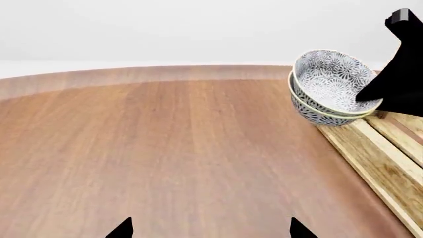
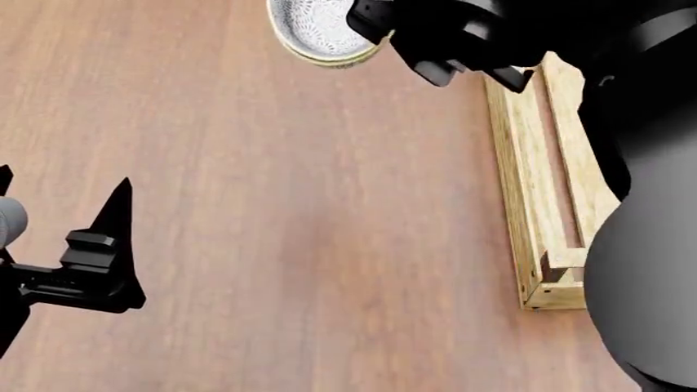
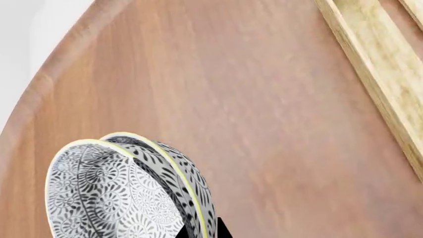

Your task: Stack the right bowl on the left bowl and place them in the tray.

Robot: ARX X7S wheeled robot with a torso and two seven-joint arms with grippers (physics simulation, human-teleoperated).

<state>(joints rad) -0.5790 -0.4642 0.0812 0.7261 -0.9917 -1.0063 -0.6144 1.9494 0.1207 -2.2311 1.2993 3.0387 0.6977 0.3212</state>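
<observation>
Head view: the right gripper [image 2: 458, 61] pinches the stacked bowls [image 2: 321, 33]; the tray [image 2: 541, 188] waits; the left gripper [image 2: 65, 237] gapes, holding nothing.

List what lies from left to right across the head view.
Left end effector → stacked bowls → right end effector → tray, all over the wooden table.

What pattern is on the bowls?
The stacked bowls have a black-and-white floral pattern with pale yellow rims, clearest in the right wrist view.
</observation>
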